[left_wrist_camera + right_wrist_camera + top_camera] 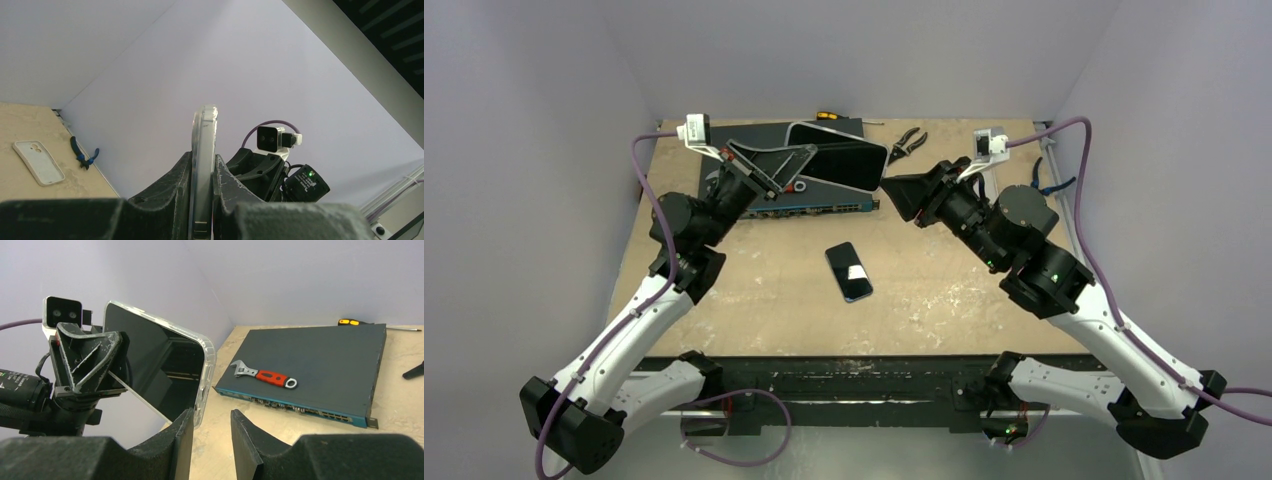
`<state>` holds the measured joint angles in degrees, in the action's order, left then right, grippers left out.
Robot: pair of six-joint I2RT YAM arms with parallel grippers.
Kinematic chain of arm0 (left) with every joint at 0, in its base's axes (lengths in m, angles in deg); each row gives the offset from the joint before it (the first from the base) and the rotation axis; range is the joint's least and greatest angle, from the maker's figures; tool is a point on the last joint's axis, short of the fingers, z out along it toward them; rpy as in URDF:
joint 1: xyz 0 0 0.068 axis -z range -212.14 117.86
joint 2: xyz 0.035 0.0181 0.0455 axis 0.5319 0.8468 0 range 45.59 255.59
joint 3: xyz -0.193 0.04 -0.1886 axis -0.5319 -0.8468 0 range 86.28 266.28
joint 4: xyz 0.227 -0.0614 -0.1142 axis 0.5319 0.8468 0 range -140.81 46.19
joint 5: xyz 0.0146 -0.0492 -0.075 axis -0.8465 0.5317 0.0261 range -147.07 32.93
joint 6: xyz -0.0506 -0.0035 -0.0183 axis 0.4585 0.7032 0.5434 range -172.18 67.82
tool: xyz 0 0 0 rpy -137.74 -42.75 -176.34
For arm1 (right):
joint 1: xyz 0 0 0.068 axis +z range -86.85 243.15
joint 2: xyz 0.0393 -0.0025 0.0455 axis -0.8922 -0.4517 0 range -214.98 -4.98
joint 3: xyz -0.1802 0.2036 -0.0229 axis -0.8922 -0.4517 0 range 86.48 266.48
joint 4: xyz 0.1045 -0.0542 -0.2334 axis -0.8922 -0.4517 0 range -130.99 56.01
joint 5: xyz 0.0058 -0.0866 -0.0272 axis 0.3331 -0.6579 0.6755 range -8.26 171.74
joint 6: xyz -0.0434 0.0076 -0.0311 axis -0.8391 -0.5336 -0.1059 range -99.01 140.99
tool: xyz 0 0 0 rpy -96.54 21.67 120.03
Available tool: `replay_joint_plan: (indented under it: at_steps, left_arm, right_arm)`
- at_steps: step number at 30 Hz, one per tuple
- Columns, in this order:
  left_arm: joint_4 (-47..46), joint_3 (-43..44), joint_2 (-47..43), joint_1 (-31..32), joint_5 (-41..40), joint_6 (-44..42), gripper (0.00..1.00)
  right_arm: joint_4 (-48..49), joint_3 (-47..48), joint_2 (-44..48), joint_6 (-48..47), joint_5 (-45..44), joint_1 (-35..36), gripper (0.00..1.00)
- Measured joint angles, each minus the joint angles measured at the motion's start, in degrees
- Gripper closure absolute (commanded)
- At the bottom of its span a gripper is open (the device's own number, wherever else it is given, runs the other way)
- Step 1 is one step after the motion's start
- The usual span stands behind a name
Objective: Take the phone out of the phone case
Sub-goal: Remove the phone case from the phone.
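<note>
We are finding the clear-cased black slab phone (839,160) raised over the flat dark metal network switch (834,192), between the left gripper (804,165) and right gripper (889,190). A red-handled steel wrench (264,375) is lying on the switch, a yellow-handled screwdriver (829,116) behind it, black pliers (907,144) to its right, a bare black phone (849,271) before it on the pale wooden table (944,290).

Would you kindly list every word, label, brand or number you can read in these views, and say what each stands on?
Nothing is legible in any view.
Left arm housing: faint white marking, too blurred to read.
Cased phone: screen dark, no text.
Network switch: no readable label; any marks by the front ports are too small to read.
</note>
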<state>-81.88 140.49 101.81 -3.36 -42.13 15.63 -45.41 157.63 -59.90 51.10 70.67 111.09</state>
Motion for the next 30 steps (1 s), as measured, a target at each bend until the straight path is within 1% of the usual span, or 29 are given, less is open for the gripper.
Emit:
replay_joint_plan:
  at_steps: [12,23,26,30]
  left_arm:
    - [0.15,0.00,0.00,0.00,-0.20,-0.15,1.00]
    - [0.37,0.00,0.00,0.00,-0.70,-0.55,1.00]
    - [0.00,0.00,0.00,-0.24,-0.63,0.22,1.00]
    - [-3.02,0.00,-0.98,-0.11,0.35,1.49,1.00]
  right_arm:
    - [-0.68,0.61,-0.44,0.57,-0.24,-0.11,0.70]
    - [-1.07,1.25,-1.73,1.88,0.42,-1.70,0.72]
    - [-1.57,1.27,-2.05,1.97,0.13,-2.80,0.73]
    - [-3.48,1.27,-3.43,2.10,0.09,-5.97,0.72]
